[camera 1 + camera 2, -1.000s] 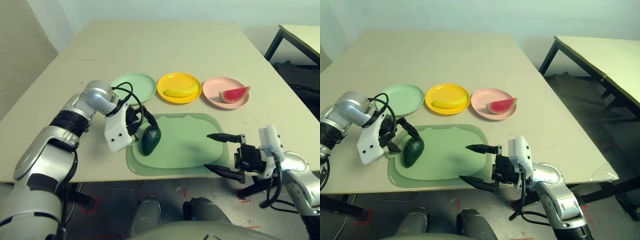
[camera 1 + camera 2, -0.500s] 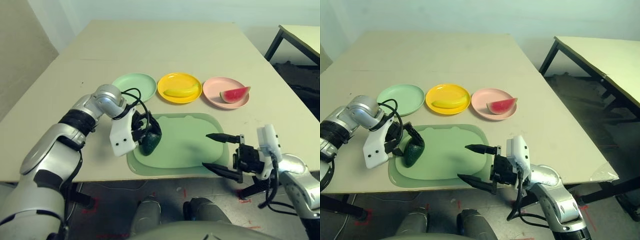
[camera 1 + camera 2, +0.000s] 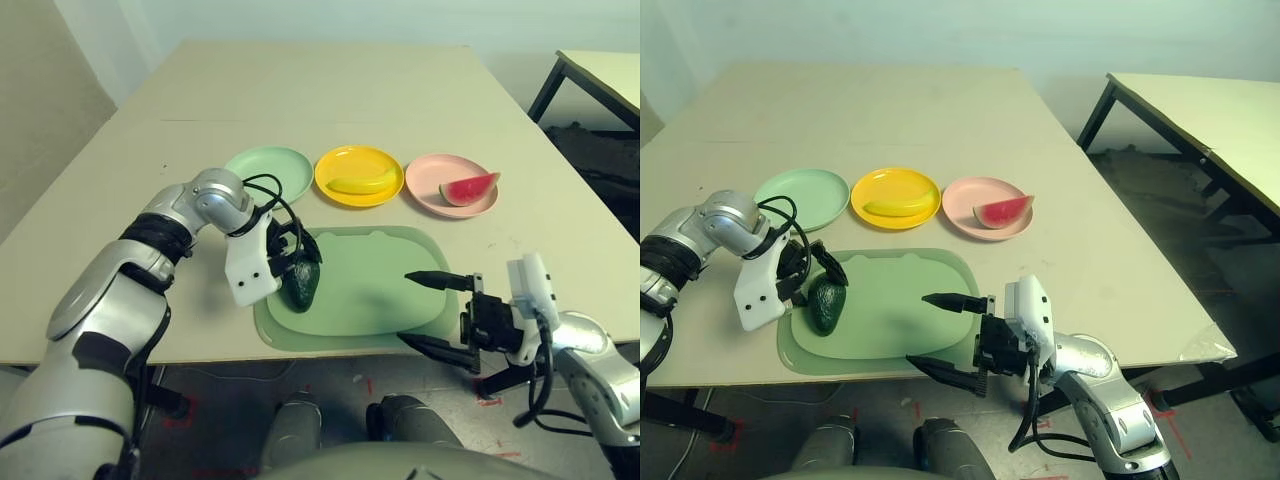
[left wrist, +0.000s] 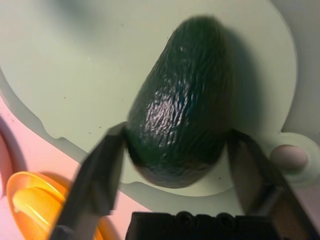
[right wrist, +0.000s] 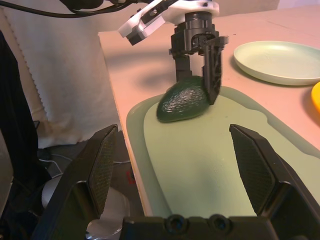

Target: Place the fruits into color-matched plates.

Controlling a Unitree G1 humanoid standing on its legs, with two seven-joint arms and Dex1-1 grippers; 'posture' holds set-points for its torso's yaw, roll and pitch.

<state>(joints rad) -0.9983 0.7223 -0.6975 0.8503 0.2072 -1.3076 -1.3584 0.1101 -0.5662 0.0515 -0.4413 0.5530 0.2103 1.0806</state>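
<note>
Glossy, pebbly dark green, one oval avocado (image 4: 180,105) is sitting over the green mat (image 3: 370,280), and I'm gripping it between the two black fingers of my left gripper (image 4: 177,137). I'm holding my right gripper (image 5: 172,132) wide open near the mat's other end, nothing between its two fingers. Beyond the mat, three round plastic plates are standing in a row: a mint green plate (image 3: 270,172), bare; a yellow plate (image 3: 345,158) bearing one smooth, curved banana (image 3: 362,182); and a pink plate (image 3: 425,180) bearing one red watermelon wedge (image 3: 468,190).
</note>
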